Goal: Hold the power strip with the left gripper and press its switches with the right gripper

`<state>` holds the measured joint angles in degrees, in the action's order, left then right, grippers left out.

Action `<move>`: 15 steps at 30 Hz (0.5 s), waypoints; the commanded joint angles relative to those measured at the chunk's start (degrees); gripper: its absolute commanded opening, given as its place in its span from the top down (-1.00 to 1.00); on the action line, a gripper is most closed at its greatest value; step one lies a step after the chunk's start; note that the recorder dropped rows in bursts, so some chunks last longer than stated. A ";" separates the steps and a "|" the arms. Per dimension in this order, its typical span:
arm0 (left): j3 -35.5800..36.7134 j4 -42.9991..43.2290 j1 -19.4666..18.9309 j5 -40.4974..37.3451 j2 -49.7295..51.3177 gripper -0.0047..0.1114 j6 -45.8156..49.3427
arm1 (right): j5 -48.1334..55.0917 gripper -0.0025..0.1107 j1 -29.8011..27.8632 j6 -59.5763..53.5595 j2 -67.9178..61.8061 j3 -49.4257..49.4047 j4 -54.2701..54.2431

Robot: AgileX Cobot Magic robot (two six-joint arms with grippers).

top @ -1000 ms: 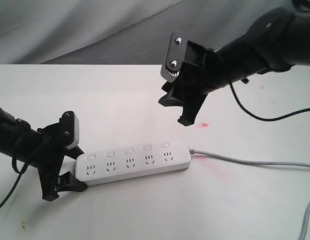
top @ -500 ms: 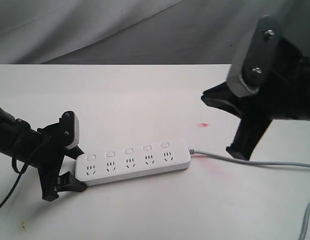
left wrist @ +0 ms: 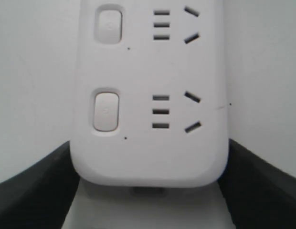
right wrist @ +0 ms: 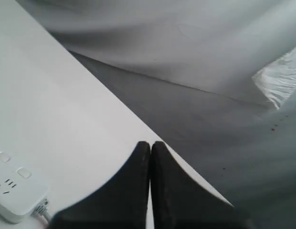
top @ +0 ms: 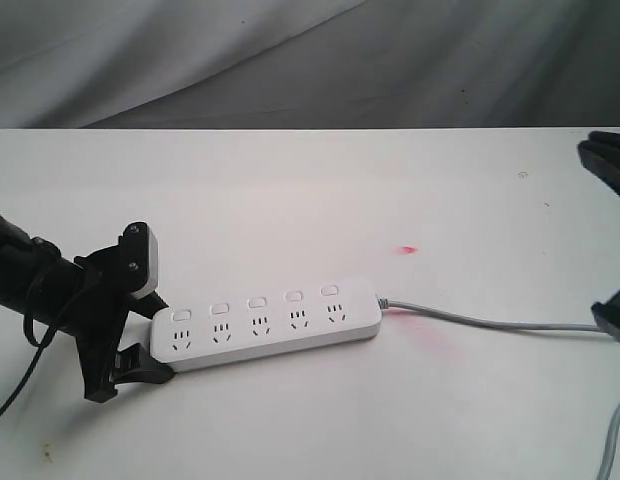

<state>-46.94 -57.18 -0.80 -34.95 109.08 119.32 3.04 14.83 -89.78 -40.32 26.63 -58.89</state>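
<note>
The white power strip lies flat on the table, its grey cord trailing right. Its switches run in a row along the far side, one above each socket. My left gripper is shut on the strip's left end. In the left wrist view both black fingers press the rounded end of the power strip, next to a switch. My right gripper is shut and empty, well away to the right of the power strip. Only black bits of it show at the exterior view's right edge.
The white table carries a small red light spot beyond the strip. Grey cloth hangs behind the table's far edge. A second grey cable curves in at the lower right corner.
My right gripper has swung from above the strip off to the right, almost out of the exterior view, and its fingers have stayed shut. The left gripper and the strip have not moved.
</note>
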 commanded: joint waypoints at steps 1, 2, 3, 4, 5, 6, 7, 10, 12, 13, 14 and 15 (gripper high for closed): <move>-0.08 0.74 0.11 1.76 0.18 0.04 0.59 | -2.42 0.96 -1.30 0.31 8.81 -4.86 -0.86; -0.08 0.74 0.11 1.76 0.18 0.04 0.59 | -2.31 0.96 -2.43 0.31 11.10 -6.01 -0.86; -0.08 0.74 0.11 1.76 0.18 0.04 0.59 | -2.31 0.96 -3.77 0.31 13.38 -7.23 -0.86; -0.08 0.74 0.11 1.76 0.18 0.04 0.59 | -1.94 0.96 -4.98 0.41 15.11 -8.39 -0.86; -0.08 0.74 0.11 1.76 0.18 0.04 0.59 | -1.03 0.96 -6.75 0.71 17.24 -9.40 -0.86; -0.08 0.74 0.11 1.76 0.18 0.04 0.59 | 0.37 0.96 -8.86 1.29 19.30 -10.23 -0.86; -0.08 0.74 0.11 1.76 0.18 0.04 0.59 | 2.12 0.96 -11.18 1.69 21.20 -10.76 -0.86; -0.08 0.74 0.11 1.76 0.18 0.04 0.59 | 7.73 0.96 -18.09 3.66 25.74 -11.79 -0.86; -0.08 0.74 0.11 1.76 0.18 0.04 0.59 | 10.99 0.96 -22.98 5.23 28.68 -12.55 -0.86; -0.08 0.74 0.11 1.76 0.18 0.04 0.59 | 12.15 0.96 -24.85 5.85 29.75 -13.16 -0.86; -0.08 0.74 0.11 1.76 0.18 0.04 0.59 | 13.66 0.96 -27.39 6.65 31.18 -13.75 -0.86; -0.08 0.74 0.11 1.76 0.18 0.04 0.59 | 14.53 0.96 -28.79 7.86 31.94 -14.32 -0.86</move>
<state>-46.94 -57.18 -0.80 -34.95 109.08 119.32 13.58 -9.21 -84.69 -10.86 13.82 -59.62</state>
